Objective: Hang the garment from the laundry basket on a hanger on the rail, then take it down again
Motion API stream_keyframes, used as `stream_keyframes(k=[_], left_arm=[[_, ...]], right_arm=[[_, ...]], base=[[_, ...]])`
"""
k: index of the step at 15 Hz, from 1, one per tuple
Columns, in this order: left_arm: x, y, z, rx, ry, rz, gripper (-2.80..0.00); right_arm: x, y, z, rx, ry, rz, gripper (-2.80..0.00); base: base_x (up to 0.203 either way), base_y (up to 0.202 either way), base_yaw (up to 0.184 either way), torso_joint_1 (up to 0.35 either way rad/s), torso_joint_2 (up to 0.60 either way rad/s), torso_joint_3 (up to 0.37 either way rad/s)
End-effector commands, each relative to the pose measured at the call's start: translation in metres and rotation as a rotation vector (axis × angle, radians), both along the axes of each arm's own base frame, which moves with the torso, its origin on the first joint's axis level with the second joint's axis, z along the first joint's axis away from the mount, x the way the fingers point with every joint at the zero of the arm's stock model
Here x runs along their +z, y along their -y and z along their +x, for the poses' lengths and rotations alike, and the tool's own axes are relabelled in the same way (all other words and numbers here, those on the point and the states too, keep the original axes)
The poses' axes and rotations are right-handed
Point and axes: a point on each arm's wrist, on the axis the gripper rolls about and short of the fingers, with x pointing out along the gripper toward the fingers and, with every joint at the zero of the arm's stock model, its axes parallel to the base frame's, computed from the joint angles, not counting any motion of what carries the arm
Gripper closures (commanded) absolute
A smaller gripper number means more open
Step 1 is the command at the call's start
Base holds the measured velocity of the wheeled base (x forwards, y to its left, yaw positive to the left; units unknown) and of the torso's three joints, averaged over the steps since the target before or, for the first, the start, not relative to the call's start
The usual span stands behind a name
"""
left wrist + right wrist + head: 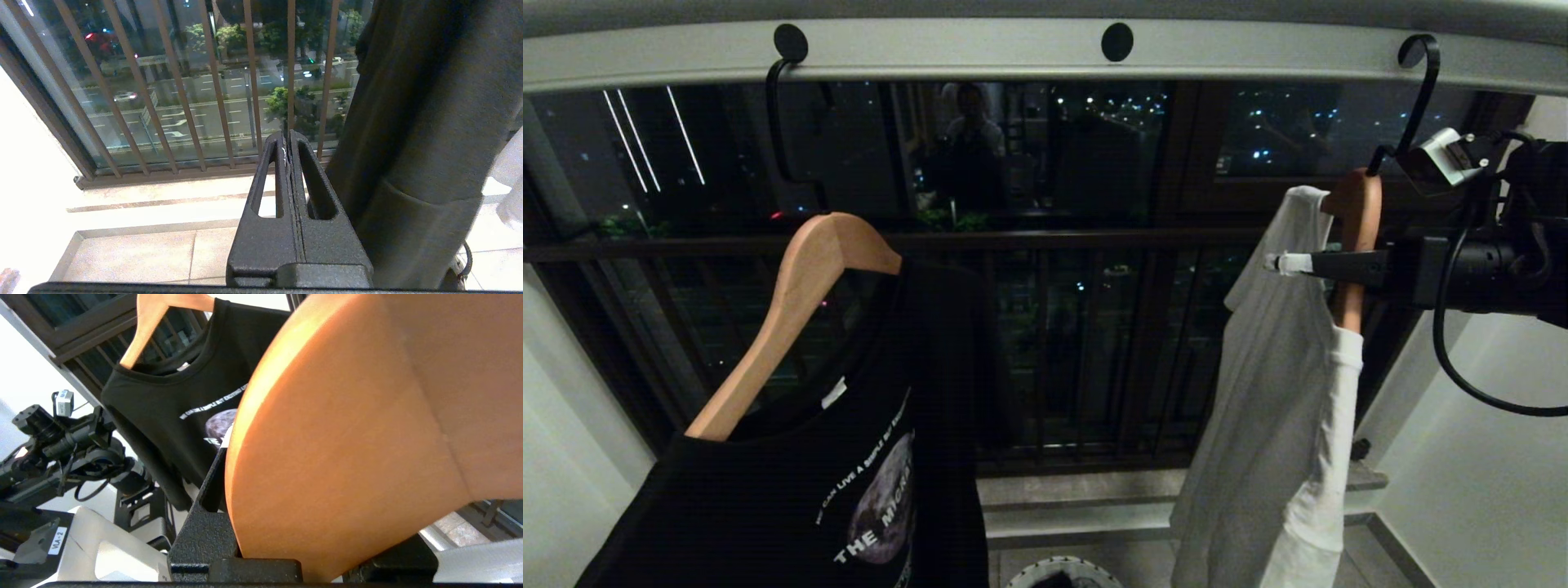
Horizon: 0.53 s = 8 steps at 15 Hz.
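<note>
Right pincer, on a black arm reaching in from the right, grasps the orange-brown wooden hanger carrying a white long-sleeved garment. That hanger's black hook is held in front of a far-right hole of the long pale grey metal rail overhead. Left of it, a second wooden hanger holds a black printed T-shirt, hooked on the same rail. Low at centre, only the whitish rim of the small round laundry basket shows. Left pincer is parked low beside the black shirt, clenched on nothing.
</note>
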Motion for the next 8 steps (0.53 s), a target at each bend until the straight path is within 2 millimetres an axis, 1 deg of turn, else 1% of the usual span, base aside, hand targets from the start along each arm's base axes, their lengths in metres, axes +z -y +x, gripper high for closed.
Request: stream_keyframes(k=[1, 8], left_arm=[[-0.0008, 0.0, 0.0002, 0.0, -0.002, 0.0, 0.0], [-0.0008, 0.0, 0.0002, 0.0, -0.002, 0.0, 0.0]], right_arm=[[0.0027, -0.0004, -0.0041, 0.007, 0.008, 0.001, 0.0], [0.011, -0.0011, -0.0123, 0.009, 0.034, -0.001, 0.0]], base=[[0.0, 0.0, 0.0, 0.0, 0.0, 0.0], [0.0, 0.0, 0.0, 0.0, 0.0, 0.0]])
